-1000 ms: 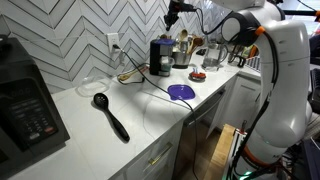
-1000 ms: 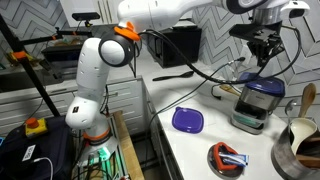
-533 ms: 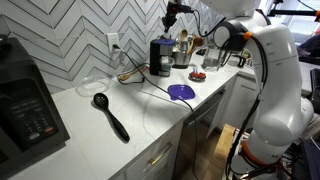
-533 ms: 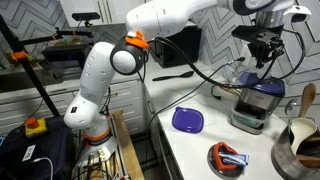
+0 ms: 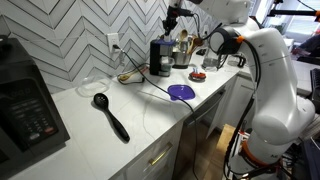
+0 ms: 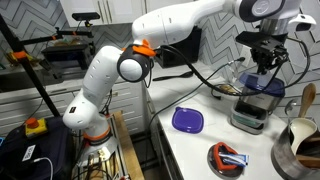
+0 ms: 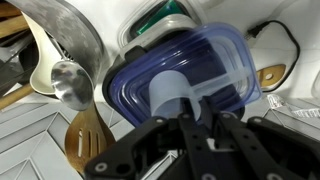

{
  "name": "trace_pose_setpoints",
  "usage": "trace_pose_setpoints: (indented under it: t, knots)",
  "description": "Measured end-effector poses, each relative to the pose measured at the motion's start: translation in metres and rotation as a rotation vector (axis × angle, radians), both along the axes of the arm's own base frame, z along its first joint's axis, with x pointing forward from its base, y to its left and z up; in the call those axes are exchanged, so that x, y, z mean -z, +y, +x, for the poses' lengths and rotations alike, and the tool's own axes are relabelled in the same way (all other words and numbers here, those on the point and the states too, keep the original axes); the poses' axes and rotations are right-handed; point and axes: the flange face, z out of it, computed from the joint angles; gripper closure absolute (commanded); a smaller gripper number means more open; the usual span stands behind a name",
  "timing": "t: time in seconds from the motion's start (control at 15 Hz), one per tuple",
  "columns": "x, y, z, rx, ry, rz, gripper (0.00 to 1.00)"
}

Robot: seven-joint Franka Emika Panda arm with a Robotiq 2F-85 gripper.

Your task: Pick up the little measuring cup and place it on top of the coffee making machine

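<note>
My gripper [image 7: 196, 122] is opening on the handle of the little measuring cup [image 7: 170, 95], a translucent white scoop. It hangs just above the coffee making machine [image 5: 160, 56], a small black upright box by the tiled wall. The machine's top carries a blue-rimmed clear lid [image 7: 185, 70]. In both exterior views the gripper [image 5: 172, 18] [image 6: 265, 62] points down over the machine [image 6: 255, 108]. I cannot tell whether the cup touches the lid.
A purple plate [image 5: 181, 92] [image 6: 187, 120] and a black ladle [image 5: 112, 115] lie on the white counter. A large black keypad appliance [image 5: 25, 105] stands at one end. A red bowl [image 6: 228, 158], a pot [image 6: 300, 140], a metal ladle [image 7: 68, 85] and wooden spoons [image 7: 85, 140] crowd round the machine.
My gripper has come down a little toward the machine's top with the cup still in it. The arm's links have shifted a little with it.
</note>
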Motion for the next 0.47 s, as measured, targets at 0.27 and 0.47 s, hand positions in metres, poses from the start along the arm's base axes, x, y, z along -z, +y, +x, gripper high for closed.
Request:
trace_pose_setpoints:
  t: [0.27,0.47]
  knots:
    - [-0.015,0.005,-0.001,-0.013,-0.04,-0.007,0.19]
    - [-0.072,0.017,-0.02,-0.069,-0.135,-0.073,0.21]
